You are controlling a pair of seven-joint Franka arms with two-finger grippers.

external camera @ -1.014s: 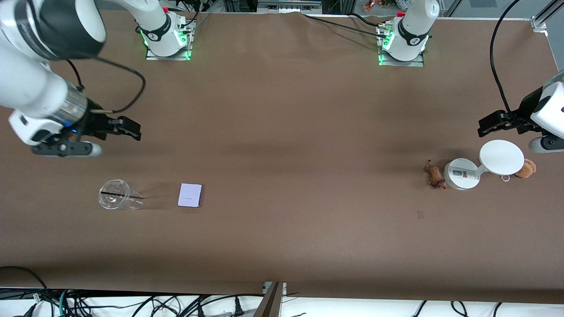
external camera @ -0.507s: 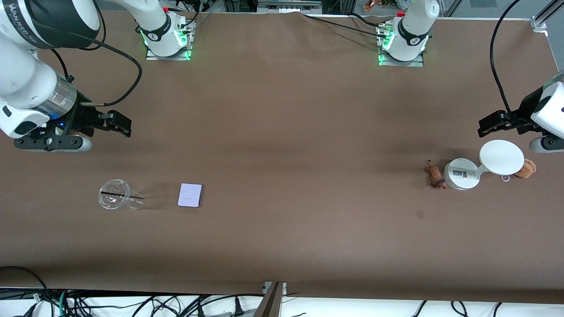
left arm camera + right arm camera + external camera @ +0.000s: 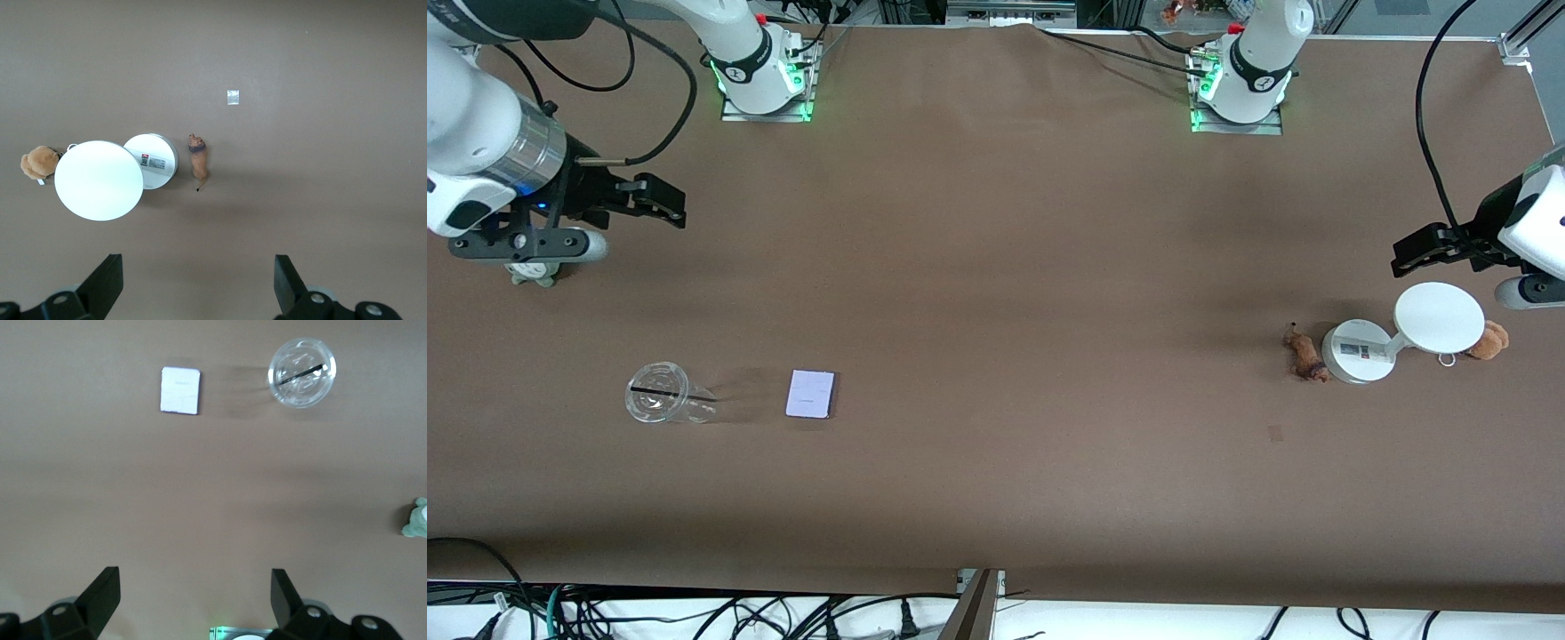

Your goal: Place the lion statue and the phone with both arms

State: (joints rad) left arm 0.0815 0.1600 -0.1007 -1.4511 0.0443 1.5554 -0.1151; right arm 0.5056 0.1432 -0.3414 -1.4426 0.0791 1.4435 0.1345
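The lion statue (image 3: 1305, 356) lies on the brown table beside the white stand's base, toward the left arm's end; it also shows in the left wrist view (image 3: 198, 159). The phone (image 3: 810, 394) lies flat, face up, toward the right arm's end, beside a clear cup; the right wrist view shows it too (image 3: 180, 390). My left gripper (image 3: 1408, 252) is open and empty in the air, over bare table beside the stand's disc (image 3: 198, 280). My right gripper (image 3: 665, 203) is open and empty, high over bare table, well apart from the phone (image 3: 195, 597).
A white stand with a round base (image 3: 1356, 353) and a raised disc (image 3: 1438, 317) stands beside the lion. A tan plush toy (image 3: 1489, 340) sits by the disc. A clear lidded cup (image 3: 660, 392) stands beside the phone. A small pale-green figure (image 3: 532, 274) sits under the right arm.
My right gripper has risen and drawn away from the cup and phone toward the robots' bases, uncovering the small pale-green figure. The left arm, lion and phone have not moved.
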